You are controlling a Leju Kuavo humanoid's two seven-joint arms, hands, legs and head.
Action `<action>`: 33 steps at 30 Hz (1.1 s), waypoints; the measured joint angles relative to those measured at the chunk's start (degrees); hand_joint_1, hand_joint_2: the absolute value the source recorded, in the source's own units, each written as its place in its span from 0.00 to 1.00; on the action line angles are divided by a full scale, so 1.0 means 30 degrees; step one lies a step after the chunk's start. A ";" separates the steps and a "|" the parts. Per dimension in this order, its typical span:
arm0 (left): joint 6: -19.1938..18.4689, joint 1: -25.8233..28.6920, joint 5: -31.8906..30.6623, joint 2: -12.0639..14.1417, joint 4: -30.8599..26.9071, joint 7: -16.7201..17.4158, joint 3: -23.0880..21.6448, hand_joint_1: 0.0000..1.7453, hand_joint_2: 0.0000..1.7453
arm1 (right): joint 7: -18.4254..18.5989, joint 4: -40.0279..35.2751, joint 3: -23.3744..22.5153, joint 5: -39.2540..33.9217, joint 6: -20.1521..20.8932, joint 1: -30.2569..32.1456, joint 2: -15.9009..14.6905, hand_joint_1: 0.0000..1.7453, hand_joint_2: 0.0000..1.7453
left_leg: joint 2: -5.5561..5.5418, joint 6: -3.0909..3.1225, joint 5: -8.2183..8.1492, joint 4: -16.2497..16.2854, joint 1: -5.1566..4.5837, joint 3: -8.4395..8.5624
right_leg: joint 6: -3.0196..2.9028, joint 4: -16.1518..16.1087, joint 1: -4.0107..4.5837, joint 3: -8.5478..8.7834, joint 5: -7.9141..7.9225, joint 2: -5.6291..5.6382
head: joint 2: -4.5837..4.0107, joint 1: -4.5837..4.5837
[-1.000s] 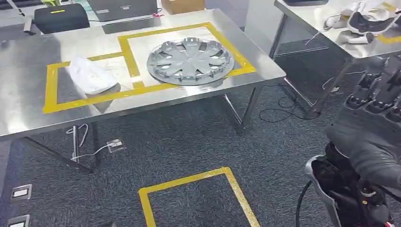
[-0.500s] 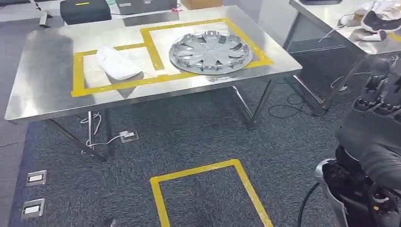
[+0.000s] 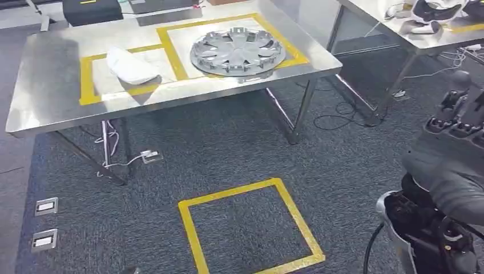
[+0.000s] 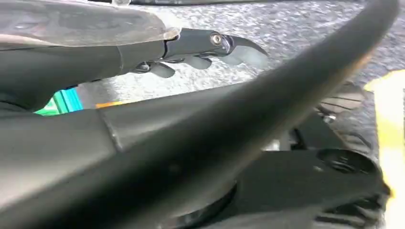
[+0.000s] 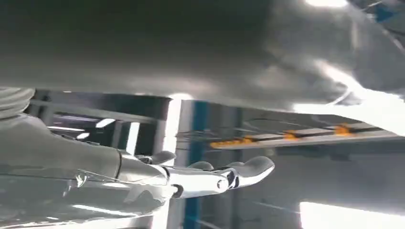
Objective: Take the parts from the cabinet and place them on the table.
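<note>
Viewpoint shifted; hubcap (image 3: 237,51) lies inside taped square (image 3: 298,55); neither left hand (image 4: 191,47) nor right hand (image 5: 200,179) grips anything.

A grey hubcap (image 3: 238,52) with radiating spokes lies flat on the steel table (image 3: 45,108), inside the right-hand yellow-taped square, toward the table's 2 o'clock area. At its 9 o'clock, well apart, a white curved part (image 3: 130,65) rests inside the left taped rectangle, tilted slightly and casting a small shadow on the table surface.
</note>
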 joint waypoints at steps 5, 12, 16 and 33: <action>0.0087 -0.0181 -0.0095 0.0030 0.0000 0.0066 -0.0087 0.00 0.00 | 0.0168 -0.0204 -0.0204 0.0138 -0.0204 0.0098 -0.0109 0.00 0.00 | -0.0057 0.0459 -0.0428 -0.4999 -0.0214 0.2855 | 0.0515 0.0117 0.0025 -0.0454 0.0755 -0.0006 | 0.0000 -0.0094; 0.0132 -0.0211 -0.0066 0.0008 0.0000 0.0131 -0.0168 0.00 0.00 | 0.0204 -0.0306 -0.0342 0.0138 -0.0269 0.0258 -0.0386 0.00 0.00 | 0.0212 0.1126 0.0900 -0.4996 -0.0198 0.1391 | 0.0958 0.6612 -0.0074 -0.2622 -0.3581 0.0143 | 0.0000 0.0539; 0.0132 -0.0190 -0.0066 -0.0007 0.0000 0.0131 -0.0168 0.00 0.00 | 0.0211 -0.0320 -0.0349 0.0138 -0.0277 0.0275 -0.0466 0.00 0.00 | 0.0198 0.0944 0.1486 -0.4857 -0.0245 0.0561 | 0.0882 0.3574 -0.0108 0.0355 -0.1495 0.0138 | 0.0000 0.0780; 0.0190 -0.0026 0.0160 0.0066 0.0000 0.0000 -0.0175 0.00 0.00 | 0.0226 -0.0401 -0.0349 0.0087 -0.0539 0.0470 -0.0554 0.00 0.00 | 0.0121 0.0622 0.0346 -0.4695 -0.0422 0.1836 | 0.0033 0.0036 0.0246 0.1009 -0.0869 0.0124 | 0.0000 -0.0095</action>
